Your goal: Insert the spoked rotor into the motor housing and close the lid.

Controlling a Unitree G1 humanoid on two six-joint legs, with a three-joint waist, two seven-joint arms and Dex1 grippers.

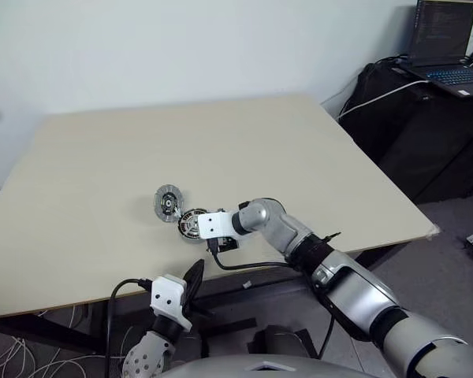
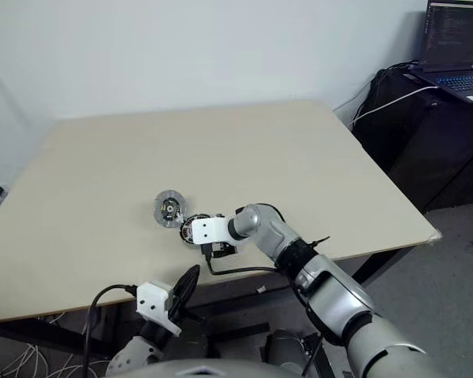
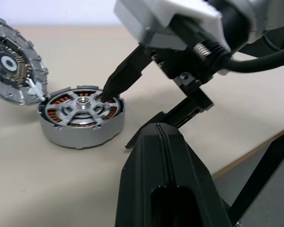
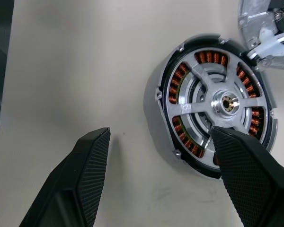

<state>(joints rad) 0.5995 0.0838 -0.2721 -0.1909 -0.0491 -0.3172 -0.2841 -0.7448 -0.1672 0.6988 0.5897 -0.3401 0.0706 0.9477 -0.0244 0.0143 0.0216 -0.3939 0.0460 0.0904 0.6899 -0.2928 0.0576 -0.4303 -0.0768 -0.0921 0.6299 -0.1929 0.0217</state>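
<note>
A pale table [image 1: 244, 150] is seen. Near its front edge, the motor housing [image 4: 213, 106] is seated with the spoked rotor [image 3: 84, 105] inside; the lid [image 1: 168, 203] is propped against it. The right gripper [image 4: 156, 156] is spread wide, one finger [image 4: 246, 165] over the rotor's rim, nothing grasped. The left gripper [image 3: 163, 189] is closed, empty.

Pale wooden table [image 1: 221, 142] before white wall [image 1: 181, 47]. Open laptop [image 1: 449, 47], screen lit, on black stand [image 1: 426, 134] at right. White cable [image 1: 378, 96] draped over stand. Cables [image 1: 16, 358] on floor.
</note>
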